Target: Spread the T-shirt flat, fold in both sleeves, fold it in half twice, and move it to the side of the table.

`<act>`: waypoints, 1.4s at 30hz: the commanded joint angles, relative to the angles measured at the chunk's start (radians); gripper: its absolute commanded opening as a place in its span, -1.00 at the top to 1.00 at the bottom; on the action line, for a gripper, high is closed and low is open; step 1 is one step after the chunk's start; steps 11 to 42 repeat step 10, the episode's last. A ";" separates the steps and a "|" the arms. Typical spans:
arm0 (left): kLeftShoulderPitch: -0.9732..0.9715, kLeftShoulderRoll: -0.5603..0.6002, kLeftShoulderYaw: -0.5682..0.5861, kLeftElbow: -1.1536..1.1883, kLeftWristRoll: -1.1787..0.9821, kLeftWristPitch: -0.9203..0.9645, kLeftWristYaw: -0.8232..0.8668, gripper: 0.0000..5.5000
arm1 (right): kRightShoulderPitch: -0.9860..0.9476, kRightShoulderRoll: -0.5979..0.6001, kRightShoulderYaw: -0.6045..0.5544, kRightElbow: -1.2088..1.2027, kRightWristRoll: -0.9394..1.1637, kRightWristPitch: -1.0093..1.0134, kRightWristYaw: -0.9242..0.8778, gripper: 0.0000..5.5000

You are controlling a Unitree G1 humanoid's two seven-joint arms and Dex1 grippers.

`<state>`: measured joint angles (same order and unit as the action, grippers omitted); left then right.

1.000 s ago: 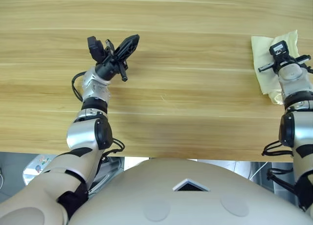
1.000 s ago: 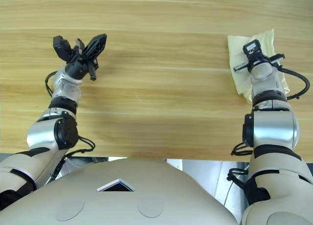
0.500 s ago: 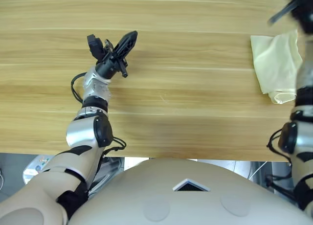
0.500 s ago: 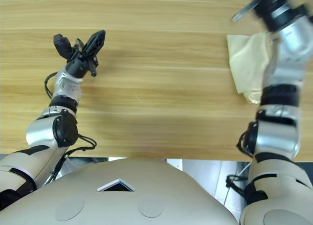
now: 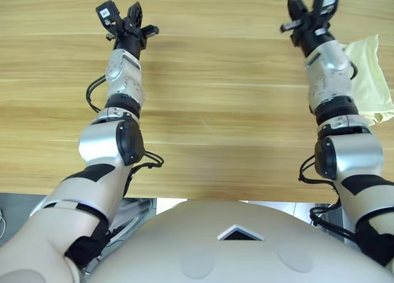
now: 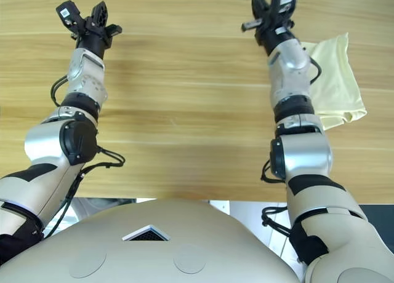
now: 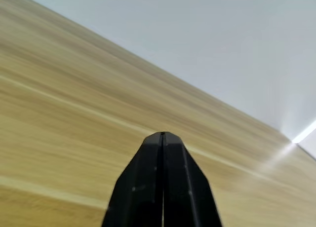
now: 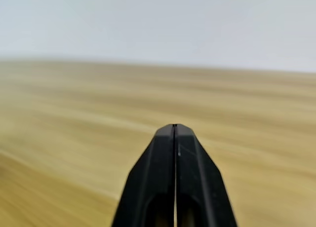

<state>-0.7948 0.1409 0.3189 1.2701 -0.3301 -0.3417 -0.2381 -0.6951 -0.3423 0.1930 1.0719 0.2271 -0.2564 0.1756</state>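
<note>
**Left gripper (image 7: 163, 135) and right gripper (image 8: 174, 126) clenched, empty**

Holds both out over the wooden table (image 5: 215, 111), each pair of fingers pressed tight together (nothing between them). Has the folded pale-yellow T-shirt (image 5: 369, 80) lying on the table, right of and nearer the body than the right fingertips, well apart from the left ones.
</note>
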 commanded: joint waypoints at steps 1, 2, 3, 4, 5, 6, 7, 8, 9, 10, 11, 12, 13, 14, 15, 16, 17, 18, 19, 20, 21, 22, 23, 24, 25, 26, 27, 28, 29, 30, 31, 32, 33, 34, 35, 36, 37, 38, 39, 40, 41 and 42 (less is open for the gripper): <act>-0.084 -0.002 -0.225 0.084 0.336 0.117 0.564 1.00 | -0.117 0.133 0.035 0.213 -0.180 -0.028 -0.252 0.99; -0.088 -0.008 -0.234 0.086 0.352 0.133 0.572 1.00 | -0.127 0.166 -0.115 0.209 -0.012 -0.003 -0.047 0.99; -0.091 -0.017 -0.211 0.089 0.333 0.171 0.536 1.00 | -0.142 0.184 -0.235 0.203 0.118 0.037 0.108 0.99; -0.098 -0.022 -0.177 0.090 0.305 0.190 0.498 1.00 | -0.161 0.188 -0.339 0.205 0.221 0.101 0.219 0.99; -0.105 -0.025 -0.145 0.091 0.279 0.215 0.467 1.00 | -0.175 0.186 -0.407 0.212 0.279 0.146 0.281 0.99; -0.110 -0.026 -0.120 0.091 0.259 0.235 0.434 1.00 | -0.186 0.181 -0.447 0.221 0.304 0.167 0.312 0.99; -0.114 -0.027 -0.104 0.091 0.248 0.252 0.400 1.00 | -0.193 0.174 -0.475 0.229 0.314 0.179 0.332 0.99; -0.118 -0.029 -0.092 0.091 0.242 0.269 0.364 1.00 | -0.195 0.168 -0.484 0.236 0.299 0.169 0.337 0.99; -0.122 -0.030 -0.083 0.090 0.238 0.281 0.331 1.00 | -0.196 0.166 -0.485 0.242 0.279 0.163 0.332 0.99; -0.124 -0.031 -0.074 0.090 0.236 0.289 0.311 1.00 | -0.196 0.166 -0.480 0.247 0.251 0.149 0.321 0.99; -0.124 -0.031 -0.074 0.090 0.236 0.289 0.311 1.00 | -0.196 0.166 -0.480 0.247 0.251 0.149 0.321 0.99; -0.124 -0.031 -0.074 0.090 0.236 0.289 0.311 1.00 | -0.196 0.166 -0.480 0.247 0.251 0.149 0.321 0.99; -0.124 -0.031 -0.074 0.090 0.236 0.289 0.311 1.00 | -0.196 0.166 -0.480 0.247 0.251 0.149 0.321 0.99; -0.124 -0.031 -0.074 0.090 0.236 0.289 0.311 1.00 | -0.196 0.166 -0.480 0.247 0.251 0.149 0.321 0.99; -0.124 -0.031 -0.074 0.090 0.236 0.289 0.311 1.00 | -0.196 0.166 -0.480 0.247 0.251 0.149 0.321 0.99; -0.124 -0.031 -0.074 0.090 0.236 0.289 0.311 1.00 | -0.196 0.166 -0.480 0.247 0.251 0.149 0.321 0.99; -0.124 -0.031 -0.074 0.090 0.236 0.289 0.311 1.00 | -0.196 0.166 -0.480 0.247 0.251 0.149 0.321 0.99; -0.124 -0.031 -0.074 0.090 0.236 0.289 0.311 1.00 | -0.196 0.166 -0.480 0.247 0.251 0.149 0.321 0.99; -0.124 -0.031 -0.074 0.090 0.236 0.289 0.311 1.00 | -0.196 0.166 -0.480 0.247 0.251 0.149 0.321 0.99; -0.124 -0.031 -0.074 0.090 0.236 0.289 0.311 1.00 | -0.196 0.166 -0.480 0.247 0.251 0.149 0.321 0.99; -0.124 -0.031 -0.074 0.090 0.236 0.289 0.311 1.00 | -0.196 0.166 -0.480 0.247 0.251 0.149 0.321 0.99; -0.124 -0.031 -0.074 0.090 0.236 0.289 0.311 1.00 | -0.196 0.166 -0.480 0.247 0.251 0.149 0.321 0.99; -0.124 -0.031 -0.074 0.090 0.236 0.289 0.311 1.00 | -0.196 0.166 -0.480 0.247 0.251 0.149 0.321 0.99; -0.124 -0.031 -0.074 0.090 0.236 0.289 0.311 1.00 | -0.196 0.166 -0.480 0.247 0.251 0.149 0.321 0.99; -0.124 -0.031 -0.074 0.090 0.236 0.289 0.311 1.00 | -0.196 0.166 -0.480 0.247 0.251 0.149 0.321 0.99; -0.124 -0.031 -0.074 0.090 0.236 0.289 0.311 1.00 | -0.196 0.166 -0.480 0.247 0.251 0.149 0.321 0.99; -0.124 -0.031 -0.074 0.090 0.236 0.289 0.311 1.00 | -0.196 0.166 -0.480 0.247 0.251 0.149 0.321 0.99; -0.124 -0.031 -0.074 0.090 0.236 0.289 0.311 1.00 | -0.196 0.166 -0.480 0.247 0.251 0.149 0.321 0.99; -0.124 -0.031 -0.074 0.090 0.236 0.289 0.311 1.00 | -0.196 0.166 -0.480 0.247 0.251 0.149 0.321 0.99; -0.124 -0.031 -0.074 0.090 0.236 0.289 0.311 1.00 | -0.196 0.166 -0.480 0.247 0.251 0.149 0.321 0.99; -0.124 -0.031 -0.074 0.090 0.236 0.289 0.311 1.00 | -0.196 0.166 -0.480 0.247 0.251 0.149 0.321 0.99; -0.124 -0.031 -0.074 0.090 0.236 0.289 0.311 1.00 | -0.196 0.166 -0.480 0.247 0.251 0.149 0.321 0.99; -0.124 -0.031 -0.074 0.090 0.236 0.289 0.311 1.00 | -0.196 0.166 -0.480 0.247 0.251 0.149 0.321 0.99; -0.124 -0.031 -0.074 0.090 0.236 0.289 0.311 1.00 | -0.196 0.166 -0.480 0.247 0.251 0.149 0.321 0.99; -0.124 -0.031 -0.074 0.090 0.236 0.289 0.311 1.00 | -0.196 0.166 -0.480 0.247 0.251 0.149 0.321 0.99; -0.124 -0.031 -0.074 0.090 0.236 0.289 0.311 1.00 | -0.196 0.166 -0.480 0.247 0.251 0.149 0.321 0.99; -0.124 -0.031 -0.074 0.090 0.236 0.289 0.311 1.00 | -0.196 0.166 -0.480 0.247 0.251 0.149 0.321 0.99; -0.124 -0.031 -0.074 0.090 0.236 0.289 0.311 1.00 | -0.196 0.166 -0.480 0.247 0.251 0.149 0.321 0.99; -0.124 -0.031 -0.074 0.090 0.236 0.289 0.311 1.00 | -0.196 0.166 -0.480 0.247 0.251 0.149 0.321 0.99; -0.124 -0.031 -0.074 0.090 0.236 0.289 0.311 1.00 | -0.196 0.166 -0.480 0.247 0.251 0.149 0.321 0.99; -0.124 -0.031 -0.074 0.090 0.236 0.289 0.311 1.00 | -0.196 0.166 -0.480 0.247 0.251 0.149 0.321 0.99; -0.124 -0.031 -0.074 0.090 0.236 0.289 0.311 1.00 | -0.196 0.166 -0.480 0.247 0.251 0.149 0.321 0.99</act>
